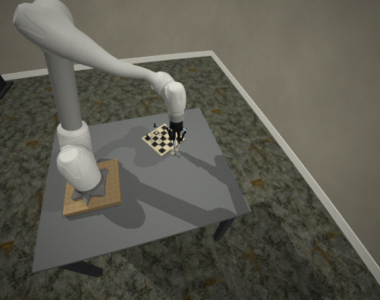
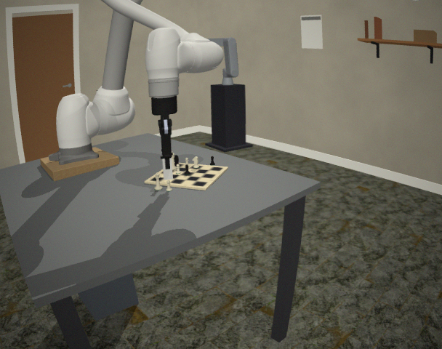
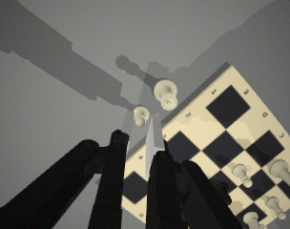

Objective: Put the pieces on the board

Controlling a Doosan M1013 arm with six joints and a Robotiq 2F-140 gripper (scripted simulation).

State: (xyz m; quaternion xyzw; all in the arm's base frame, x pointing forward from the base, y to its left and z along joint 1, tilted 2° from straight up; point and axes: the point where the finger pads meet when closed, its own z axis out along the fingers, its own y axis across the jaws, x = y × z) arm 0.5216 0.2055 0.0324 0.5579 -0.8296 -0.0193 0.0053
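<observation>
My gripper (image 1: 175,147) (image 2: 168,177) (image 3: 139,126) is open a little, pointing down, with nothing between its fingertips. The white pawn (image 2: 169,185) (image 3: 141,114) stands upright beside the board, just by the fingertips. The white queen (image 1: 172,152) (image 2: 158,182) (image 3: 165,91) stands upright close to it, also off the board. The white knight (image 1: 156,132) (image 2: 195,162) stands upright on the board (image 1: 143,139) (image 2: 206,188) (image 3: 236,73), apparently on A3. The black pawn (image 1: 154,125) (image 2: 212,161) stands off the far side. In the wrist view D2 is bare; the fingers hide part of the board there.
Other pieces stand on the board: a white pawn (image 3: 240,173), a taller white piece (image 3: 280,170) and a dark piece (image 2: 186,170) near the middle, plus several towards the far-left corner. The board lies on the grey table (image 1: 170,180) (image 2: 101,210).
</observation>
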